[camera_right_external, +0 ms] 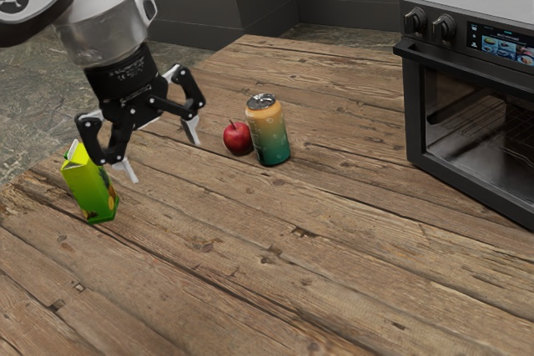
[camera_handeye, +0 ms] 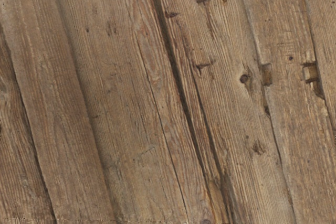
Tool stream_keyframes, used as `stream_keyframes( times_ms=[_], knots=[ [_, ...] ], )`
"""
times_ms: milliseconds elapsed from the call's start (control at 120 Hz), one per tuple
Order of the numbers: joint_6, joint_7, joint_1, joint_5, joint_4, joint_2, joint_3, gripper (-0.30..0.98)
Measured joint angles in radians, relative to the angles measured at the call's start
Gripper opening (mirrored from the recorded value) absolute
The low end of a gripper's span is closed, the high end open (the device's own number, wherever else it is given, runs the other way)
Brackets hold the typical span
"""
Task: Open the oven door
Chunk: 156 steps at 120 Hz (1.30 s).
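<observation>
- Gripper: fingers spread, nothing between, above the surface.
- Can: between gripper and oven.
- Oven door: shut, well apart, toward the exterior view's right; top handle likely the reach's target.

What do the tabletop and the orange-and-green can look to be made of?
The tabletop looks like rough, matte wood: grain, knots and cracks show. The can seems metal, probably aluminium, with a printed side; its lid is silvery and shiny.

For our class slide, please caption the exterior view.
Open jaws above a table holding carton, apple, can and shut oven.
</observation>
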Motion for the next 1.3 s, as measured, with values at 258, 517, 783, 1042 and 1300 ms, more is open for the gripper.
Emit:
stream_keyframes(
  times_ms=[258,517,783,1042,1300],
  knots=[
    [0.054,-0.37,-0.049,0.036,0.118,0.079,-0.162,0.69],
    [0.223,-0.571,0.006,0.168,0.411,0.351,-0.468,0.69],
    [0.378,-0.704,0.016,0.273,0.405,0.399,-0.576,0.69],
    [0.466,-0.785,-0.013,0.292,0.399,0.435,-0.576,0.69],
    [0.553,-0.823,-0.022,0.341,0.422,0.516,-0.575,0.69]
  ],
)
